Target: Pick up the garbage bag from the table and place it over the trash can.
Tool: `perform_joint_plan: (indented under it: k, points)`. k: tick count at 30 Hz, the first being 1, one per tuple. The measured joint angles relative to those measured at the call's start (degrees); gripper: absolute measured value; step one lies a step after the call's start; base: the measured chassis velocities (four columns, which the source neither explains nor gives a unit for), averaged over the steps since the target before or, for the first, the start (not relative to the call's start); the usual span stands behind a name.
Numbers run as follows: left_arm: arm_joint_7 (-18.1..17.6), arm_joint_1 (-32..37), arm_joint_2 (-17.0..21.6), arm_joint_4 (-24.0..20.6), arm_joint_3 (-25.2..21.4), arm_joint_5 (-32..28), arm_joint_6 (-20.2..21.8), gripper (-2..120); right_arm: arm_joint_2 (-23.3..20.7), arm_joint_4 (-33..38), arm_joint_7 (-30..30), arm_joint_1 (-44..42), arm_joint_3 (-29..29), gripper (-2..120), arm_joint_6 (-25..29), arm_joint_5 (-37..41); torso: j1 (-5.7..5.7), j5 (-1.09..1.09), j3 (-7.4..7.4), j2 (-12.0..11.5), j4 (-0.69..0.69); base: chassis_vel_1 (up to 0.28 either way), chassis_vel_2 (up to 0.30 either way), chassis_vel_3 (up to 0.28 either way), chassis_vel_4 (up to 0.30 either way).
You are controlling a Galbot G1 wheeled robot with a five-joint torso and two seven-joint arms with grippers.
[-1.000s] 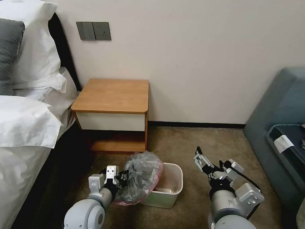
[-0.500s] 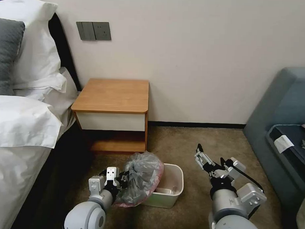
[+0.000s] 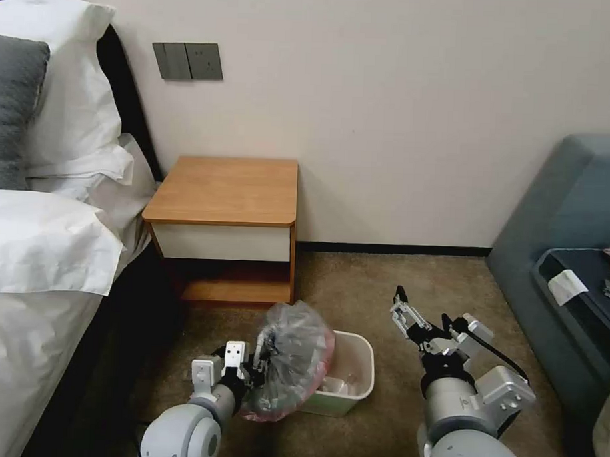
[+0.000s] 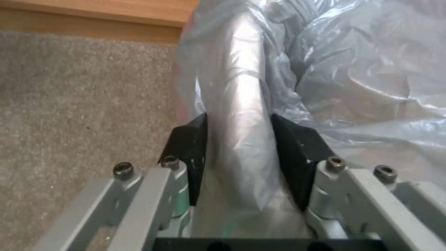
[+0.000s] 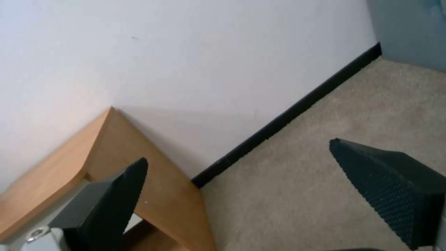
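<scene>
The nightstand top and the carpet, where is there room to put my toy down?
The table top is bare, edged by wall and bed. Open carpet lies between it and the blue seat. It is crowded low down: the left hand is partly open around the garbage bag over the trash can, with the open right hand beside it.

The head camera looks forward and down from some way off. Both wrist cameras sit close, near floor level. All three views share the surface (image 3: 226,189) and the carpet (image 3: 383,284).

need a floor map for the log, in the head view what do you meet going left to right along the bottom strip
left gripper partly open around the crinkly translucent grey garbage bag → cream rectangular plastic trash can → open right gripper → blue-grey upholstered sofa
</scene>
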Motion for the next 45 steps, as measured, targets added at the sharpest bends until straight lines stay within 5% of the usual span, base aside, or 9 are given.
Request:
perform_joint_plan:
  k: [9,15,19,22,23,26,30,37,45]
  points:
    - [-1.5,-0.1,-0.4,-0.8,0.8,0.9,-0.1,9,0.0,-0.3,0.0,0.0,0.1,100,0.7,-0.4,0.00,-0.01,0.00,0.0,-0.01,0.000,0.000,0.000,0.000]
    - [-4.5,0.5,-0.4,-2.4,0.9,1.4,-0.6,9,0.1,-0.6,0.0,0.3,0.1,100,0.8,-0.6,0.00,-0.01,-0.01,0.0,0.00,0.000,0.000,0.000,0.000]
    - [-7.5,2.5,-0.5,-4.1,0.8,3.4,-6.5,9,0.1,-0.7,-0.2,0.5,0.0,100,0.9,-0.8,0.00,0.00,-0.01,0.0,0.00,0.000,0.000,0.000,0.000]
    - [-10.2,4.8,-0.3,-5.6,0.5,3.6,-18.1,9,0.1,-1.3,-2.9,0.6,-0.1,100,2.4,-1.7,0.00,-0.01,-0.01,0.0,0.00,0.000,0.000,0.000,0.000]
    - [-10.2,4.8,-0.3,-5.6,0.5,3.6,-18.1,9,0.1,-1.3,-2.9,0.6,-0.1,100,2.4,-1.7,0.00,-0.01,-0.01,0.0,0.00,0.000,0.000,0.000,0.000]
    - [-10.7,6.5,1.2,-5.7,-0.3,2.8,-29.6,9,-1.0,-2.4,-12.4,0.8,0.3,100,7.6,-2.2,0.00,-0.01,-0.01,0.0,0.00,0.000,0.000,0.000,0.000]
    - [-9.2,7.7,3.0,-5.3,-2.2,0.4,-39.0,9,-3.0,-2.9,-24.3,1.8,1.3,100,9.6,-1.1,0.00,0.00,-0.01,0.0,0.00,0.000,0.000,0.000,0.000]
    - [-6.2,7.9,4.1,-3.5,-4.3,-2.6,-48.9,9,-8.1,-2.4,-38.8,5.3,2.1,100,1.6,10.4,0.00,-0.01,-0.01,0.0,0.00,0.000,0.000,0.000,0.000]
    - [-2.3,6.6,6.7,-2.4,-3.5,-4.9,-52.1,9,-12.3,-2.2,-37.1,11.6,1.0,100,-7.2,26.1,0.00,-0.01,-0.01,0.0,-0.01,0.000,0.000,0.000,0.000]
